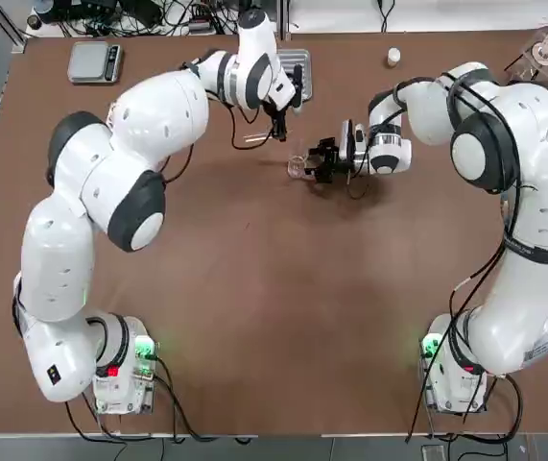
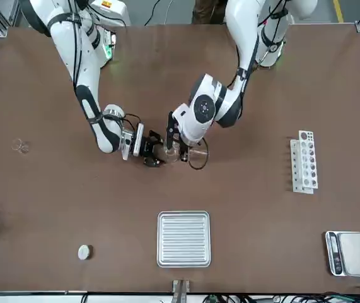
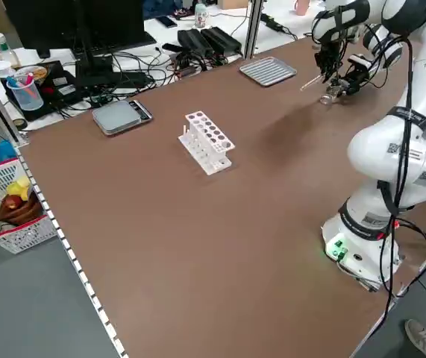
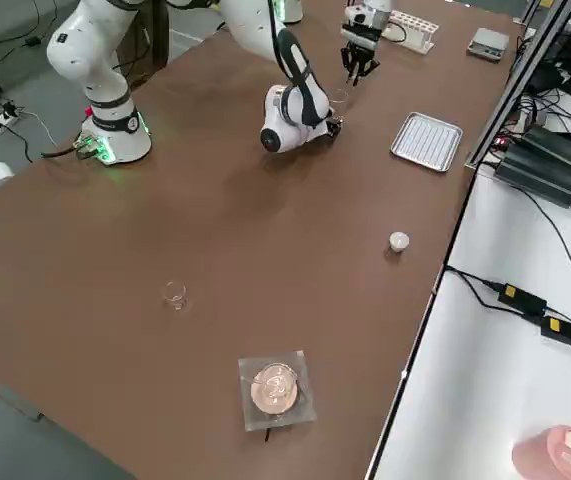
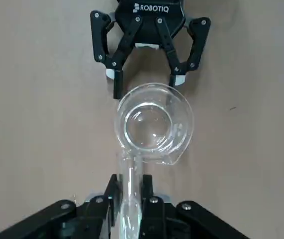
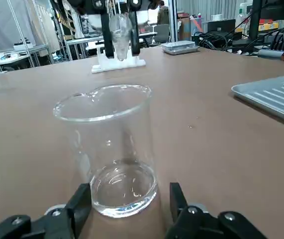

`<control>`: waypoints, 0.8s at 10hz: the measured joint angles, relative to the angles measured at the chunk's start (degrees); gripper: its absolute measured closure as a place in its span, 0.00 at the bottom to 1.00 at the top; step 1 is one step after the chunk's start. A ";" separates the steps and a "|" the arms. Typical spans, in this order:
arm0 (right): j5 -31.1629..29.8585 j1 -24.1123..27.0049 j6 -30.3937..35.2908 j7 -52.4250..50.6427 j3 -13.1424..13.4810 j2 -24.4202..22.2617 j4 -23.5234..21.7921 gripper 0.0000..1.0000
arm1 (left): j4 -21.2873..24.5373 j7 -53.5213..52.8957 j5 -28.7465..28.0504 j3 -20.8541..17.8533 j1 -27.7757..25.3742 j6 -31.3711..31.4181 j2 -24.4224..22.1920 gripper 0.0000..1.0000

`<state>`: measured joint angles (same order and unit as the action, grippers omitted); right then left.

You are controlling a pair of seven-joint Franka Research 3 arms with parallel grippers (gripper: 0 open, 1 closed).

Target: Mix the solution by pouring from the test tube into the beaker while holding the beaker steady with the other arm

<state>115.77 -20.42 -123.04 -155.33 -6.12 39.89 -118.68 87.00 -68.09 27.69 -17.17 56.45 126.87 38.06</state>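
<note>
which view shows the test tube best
The left wrist view: the test tube runs up from the left tool, shut on it, its mouth at the beaker rim. The right wrist view shows it side-on; in the top and left side views it is a faint sliver.

Both arms are glossy white rounded shells with black joint rings, thin black cables looped along them, green lights at their bases. The right gripper (image 5: 149,74) is black, marked ROBOTIQ, with white fingertip pads
</note>
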 joint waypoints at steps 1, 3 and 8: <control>0.00 0.00 0.01 0.00 0.00 -0.01 0.00 0.28 | -0.02 0.60 -1.06 -0.10 0.42 -0.04 0.00 0.78; 0.00 0.00 0.02 0.02 0.00 -0.03 0.00 0.28 | -0.03 0.83 -2.28 -0.83 1.56 -0.09 0.02 0.78; 0.03 0.00 0.03 0.15 0.00 -0.43 0.00 0.28 | -0.04 2.96 -4.70 -3.29 4.67 -1.09 0.08 0.78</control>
<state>115.79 -20.42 -123.02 -155.18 -6.12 39.46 -118.68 86.96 -65.13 22.99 -20.46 61.12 125.79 38.13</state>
